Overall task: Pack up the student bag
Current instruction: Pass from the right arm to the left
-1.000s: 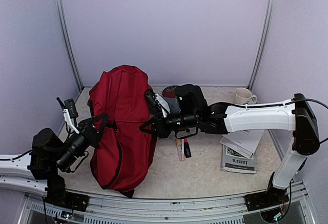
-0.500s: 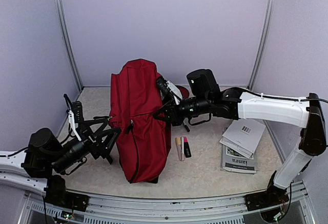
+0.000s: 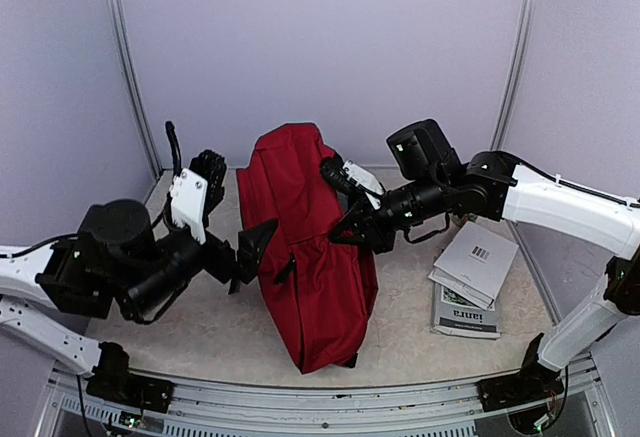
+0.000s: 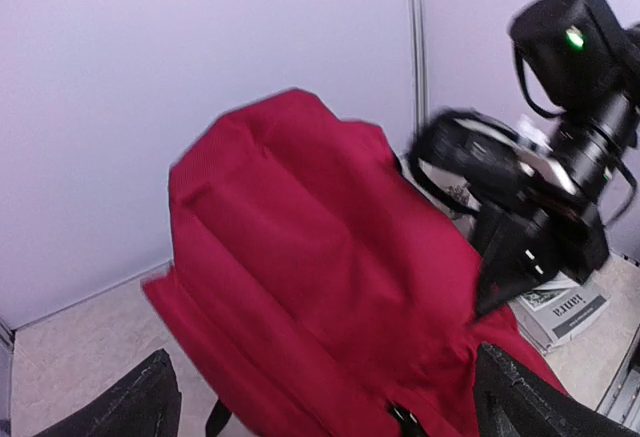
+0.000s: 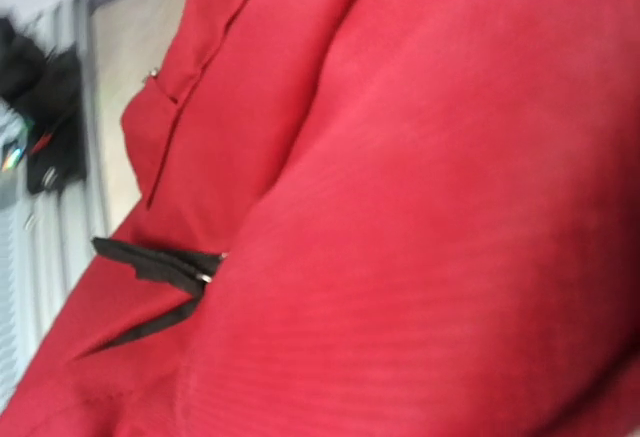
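On the left, the left gripper (image 3: 240,250) stands spread wide and empty, its fingertips (image 4: 140,405) apart from the cloth and aimed at the left flank of the student bag (image 3: 312,277). The bag stands on end in the middle of the table (image 3: 200,342), its top towards the back edge. The right gripper (image 3: 350,234) is pressed together on the bag's right flank, apparently pinching a fold of fabric and propping it up. I judge this to be the readying step: the bag is steadied and no opening shows. The next move calls for the free left gripper to close on the bag and the right one to let go. The top view shows the bag's foot on the table and the booklets (image 3: 472,275) by the right edge. The left wrist view shows how wide its own fingers are. The right wrist view shows mostly red cloth and a black zip tab (image 5: 160,262).
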